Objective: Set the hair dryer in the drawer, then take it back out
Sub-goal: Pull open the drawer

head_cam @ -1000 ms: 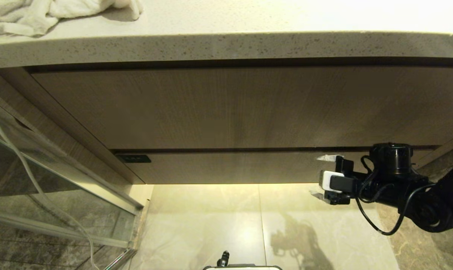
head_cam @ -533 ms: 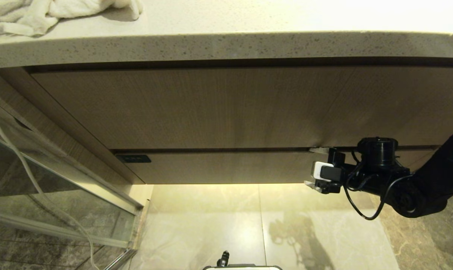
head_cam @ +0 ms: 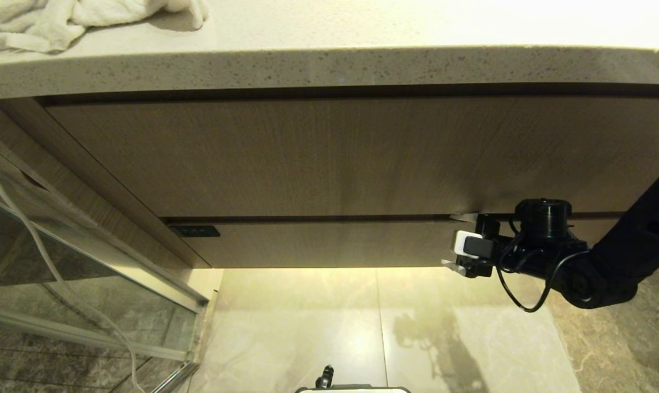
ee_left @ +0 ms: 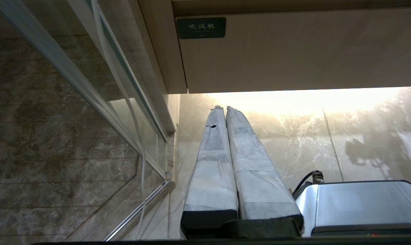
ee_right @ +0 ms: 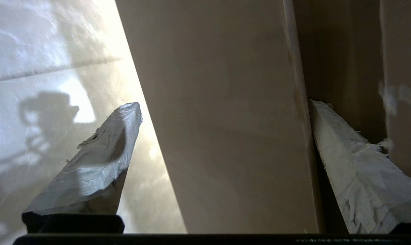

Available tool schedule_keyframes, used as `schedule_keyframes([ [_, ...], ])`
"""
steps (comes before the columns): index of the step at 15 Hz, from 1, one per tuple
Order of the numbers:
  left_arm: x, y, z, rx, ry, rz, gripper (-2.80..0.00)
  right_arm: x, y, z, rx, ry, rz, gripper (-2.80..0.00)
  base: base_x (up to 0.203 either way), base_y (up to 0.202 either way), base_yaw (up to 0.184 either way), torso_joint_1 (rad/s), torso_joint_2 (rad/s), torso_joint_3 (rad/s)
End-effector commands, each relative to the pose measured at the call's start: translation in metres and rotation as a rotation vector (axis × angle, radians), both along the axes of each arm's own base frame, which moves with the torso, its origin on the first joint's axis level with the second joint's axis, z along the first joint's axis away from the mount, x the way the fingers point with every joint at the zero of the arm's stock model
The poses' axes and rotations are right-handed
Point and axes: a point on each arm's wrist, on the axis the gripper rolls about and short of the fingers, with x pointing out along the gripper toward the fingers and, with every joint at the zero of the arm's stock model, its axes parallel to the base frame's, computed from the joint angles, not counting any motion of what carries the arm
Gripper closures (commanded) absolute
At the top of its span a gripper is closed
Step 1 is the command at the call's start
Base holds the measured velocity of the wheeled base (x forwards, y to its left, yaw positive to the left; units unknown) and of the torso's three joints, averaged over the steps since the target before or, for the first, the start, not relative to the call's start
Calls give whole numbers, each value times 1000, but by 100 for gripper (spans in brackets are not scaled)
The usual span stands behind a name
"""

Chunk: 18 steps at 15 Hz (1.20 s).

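The drawer (head_cam: 329, 243) is the low, wide light-wood front under the taller panel, closed, with a dark label (head_cam: 194, 231) at its left corner. My right gripper (head_cam: 452, 241) is open at the drawer's right part. Its upper fingertip sits at the gap above the front and its lower one at the bottom edge. The right wrist view has the drawer front (ee_right: 225, 153) standing between the two white fingers (ee_right: 106, 153) of the right gripper (ee_right: 224, 105). My left gripper (ee_left: 222, 109) is parked low and shut on nothing, facing the drawer's label end (ee_left: 294, 51). The hair dryer is out of view.
A speckled stone counter (head_cam: 329, 71) overhangs the cabinet, with a white towel (head_cam: 78, 16) at its far left. The taller wood panel (head_cam: 334, 158) sits above the drawer. A glass door (head_cam: 61, 262) and a hanging white cord (head_cam: 40, 245) stand at the left. Marble floor (head_cam: 329, 327) lies below.
My right gripper has moved left and slightly down, closing in on the drawer front until its fingers straddle it. The drawer has stayed closed, and the left arm has not moved.
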Motion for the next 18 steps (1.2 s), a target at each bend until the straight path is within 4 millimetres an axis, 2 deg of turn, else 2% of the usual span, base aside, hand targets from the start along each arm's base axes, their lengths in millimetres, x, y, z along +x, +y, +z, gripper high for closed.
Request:
schedule_keyframes([
  [1, 0, 0, 0, -1, 3, 0, 0, -6, -8, 4, -15, 56, -49, -280, 0, 0, 0, 0, 0, 0],
  [5, 0, 0, 0, 0, 3, 0, 0, -17, -14, 13, -7, 121, -119, -280, 0, 0, 0, 0, 0, 0],
  [8, 0, 0, 0, 0, 3, 0, 0, -31, -18, 20, -35, 243, -186, -280, 0, 0, 0, 0, 0, 0],
  [15, 0, 0, 0, -1, 3, 0, 0, -45, -23, 29, -22, 314, -245, -280, 0, 0, 0, 0, 0, 0],
  [18, 0, 0, 0, 0, 3, 0, 0, -54, -23, 46, -3, 260, -235, -280, 0, 0, 0, 0, 0, 0],
])
